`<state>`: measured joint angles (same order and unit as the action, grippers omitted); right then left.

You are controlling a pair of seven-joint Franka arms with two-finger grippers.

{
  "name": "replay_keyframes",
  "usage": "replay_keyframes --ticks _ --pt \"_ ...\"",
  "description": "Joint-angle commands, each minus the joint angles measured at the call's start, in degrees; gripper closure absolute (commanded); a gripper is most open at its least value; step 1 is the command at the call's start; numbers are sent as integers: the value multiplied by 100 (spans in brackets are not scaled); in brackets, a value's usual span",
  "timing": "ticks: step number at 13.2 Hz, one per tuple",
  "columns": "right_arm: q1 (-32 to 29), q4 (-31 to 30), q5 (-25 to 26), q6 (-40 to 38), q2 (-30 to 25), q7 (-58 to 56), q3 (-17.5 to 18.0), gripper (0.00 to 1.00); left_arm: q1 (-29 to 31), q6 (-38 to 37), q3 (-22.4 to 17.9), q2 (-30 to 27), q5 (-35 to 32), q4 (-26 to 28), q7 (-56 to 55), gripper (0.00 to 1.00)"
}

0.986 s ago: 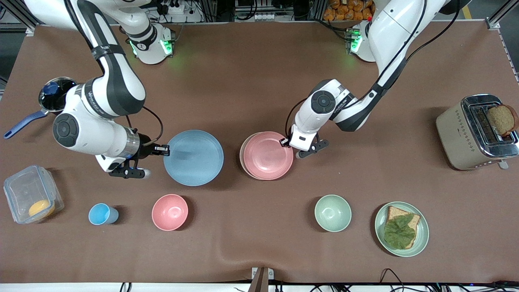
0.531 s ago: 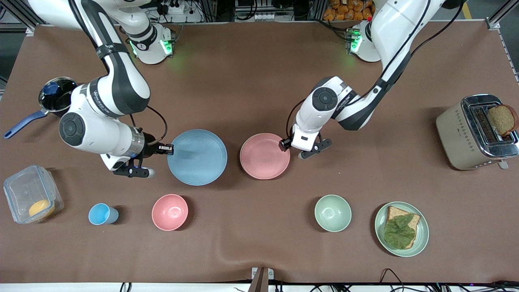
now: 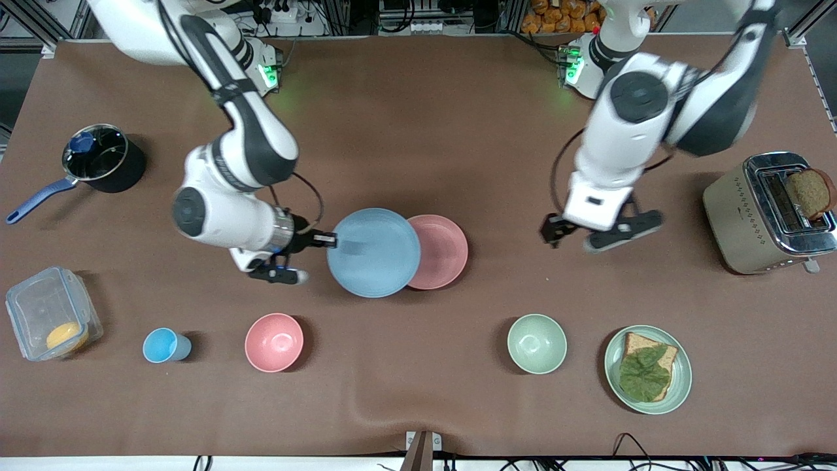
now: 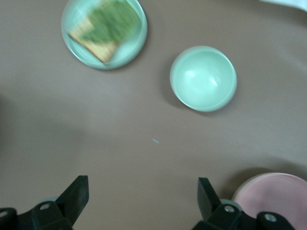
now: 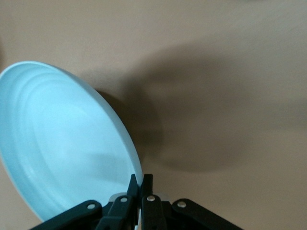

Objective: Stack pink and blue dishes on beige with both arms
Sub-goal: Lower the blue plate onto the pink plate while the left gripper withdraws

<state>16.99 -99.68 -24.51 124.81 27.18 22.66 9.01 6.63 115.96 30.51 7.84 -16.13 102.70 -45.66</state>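
My right gripper (image 3: 329, 241) is shut on the rim of the light blue plate (image 3: 373, 252) and holds it in the air, where it overlaps the edge of the pale pink plate (image 3: 444, 252). In the right wrist view the blue plate (image 5: 62, 143) tilts away from the pinched fingers of the right gripper (image 5: 141, 184). The pink plate lies flat mid-table; the beige plate is hidden, none of it showing beneath the pink one. My left gripper (image 3: 584, 235) hangs open and empty over bare table between the pink plate and the toaster. In the left wrist view the left gripper (image 4: 142, 196) has the pink plate (image 4: 276, 196) beside it.
A toaster (image 3: 765, 212) holding bread stands at the left arm's end. Nearer the front camera are a green bowl (image 3: 537, 343), a green plate (image 3: 680, 373) with bread and a leaf, a pink bowl (image 3: 274, 342) and a blue cup (image 3: 165, 345). A pot (image 3: 98, 160) and a plastic box (image 3: 52, 320) sit at the right arm's end.
The left gripper let go of the pink plate, which settled over the beige one, and rose away toward the toaster. The right arm carried the blue plate across until it overlaps the pink plate.
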Motion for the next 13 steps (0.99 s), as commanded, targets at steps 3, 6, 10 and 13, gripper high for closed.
replay_keyframes --ticks 3,6,10,13 --pt "410 107 -458 797 542 291 -48 100 609 -1724 43 -318 435 -1320 1663 0" --pt "638 107 -520 1105 674 501 -48 100 491 -1945 -654 -510 725 -1516 2742 0" --pt "902 80 -520 1370 824 765 -48 100 -303 -2209 -1925 -678 1147 -1525 3404 0" --pt "929 54 -520 1405 859 775 -57 100 -163 -2218 -1908 -669 1156 -1533 3475 0"
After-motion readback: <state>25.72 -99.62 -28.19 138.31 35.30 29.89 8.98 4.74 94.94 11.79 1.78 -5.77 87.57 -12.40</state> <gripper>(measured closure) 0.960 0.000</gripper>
